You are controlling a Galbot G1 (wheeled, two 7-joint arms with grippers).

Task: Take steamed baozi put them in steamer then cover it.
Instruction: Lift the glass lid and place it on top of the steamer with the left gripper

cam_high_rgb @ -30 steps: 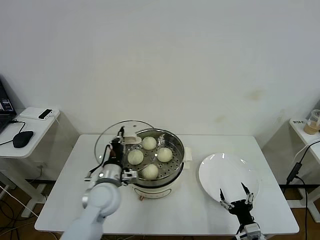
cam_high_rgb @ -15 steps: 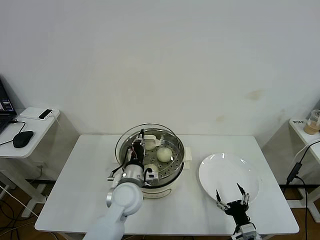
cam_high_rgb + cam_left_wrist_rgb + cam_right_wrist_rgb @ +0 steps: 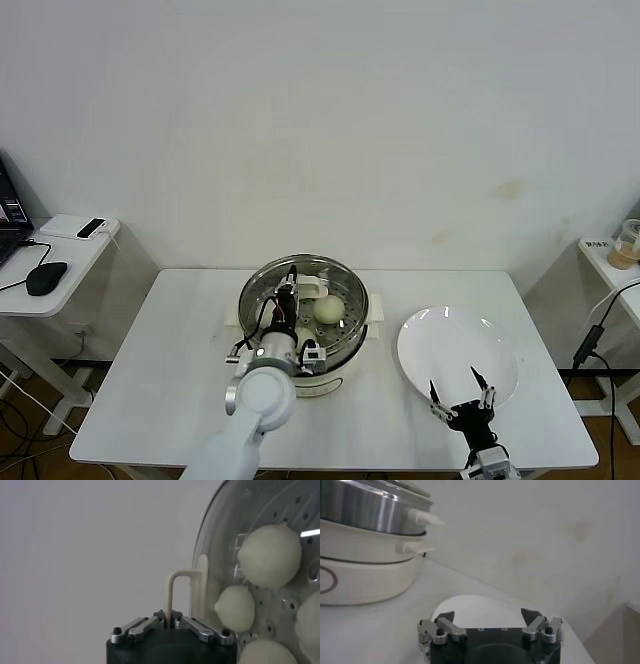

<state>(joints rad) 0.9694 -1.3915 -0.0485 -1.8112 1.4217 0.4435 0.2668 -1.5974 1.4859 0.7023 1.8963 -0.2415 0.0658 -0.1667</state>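
The steamer (image 3: 341, 353) stands at the table's middle, a steel pot on a cream base. The cover (image 3: 310, 290), a clear glass lid, lies over its mouth, shifted a little to the left. My left gripper (image 3: 295, 295) (image 3: 168, 615) is shut on the cover's cream handle (image 3: 178, 587). Through the glass I see steamed baozi (image 3: 327, 309) (image 3: 269, 555) on the perforated tray; the arm hides some of them in the head view. My right gripper (image 3: 459, 398) (image 3: 487, 614) hangs open and holds nothing, at the near edge of the white plate (image 3: 455, 345).
The white plate (image 3: 470, 606) lies bare to the steamer's right. A side table (image 3: 55, 262) with a mouse stands at far left, and a cup (image 3: 627, 243) on a shelf at far right. The steamer's side handle (image 3: 422, 518) points toward the plate.
My left arm has carried the cover rightward from beside the steamer to over its mouth. The right gripper has drifted slightly left and nearer, still open.
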